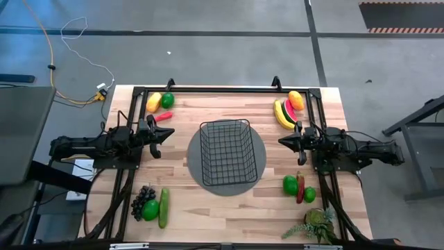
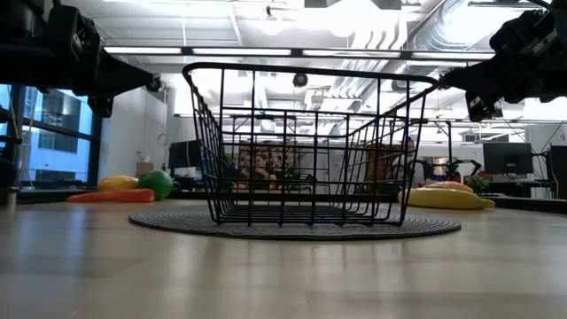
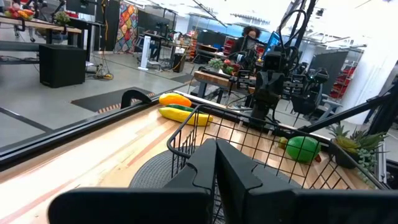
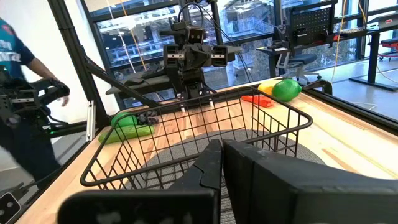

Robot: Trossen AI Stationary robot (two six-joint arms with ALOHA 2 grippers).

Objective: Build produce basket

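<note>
While the basket (image 1: 226, 154) sits empty, both grippers, left (image 1: 165, 134) and right (image 1: 283, 141), hover pinched closed; reaching in carelessly could snag its rim.

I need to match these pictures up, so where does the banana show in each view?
High view: banana at the far right corner.
Low view: banana right of the basket.
Left wrist view: banana beyond the basket rim.
Right wrist view: not in it.
Shared landmark: the basket.
</note>
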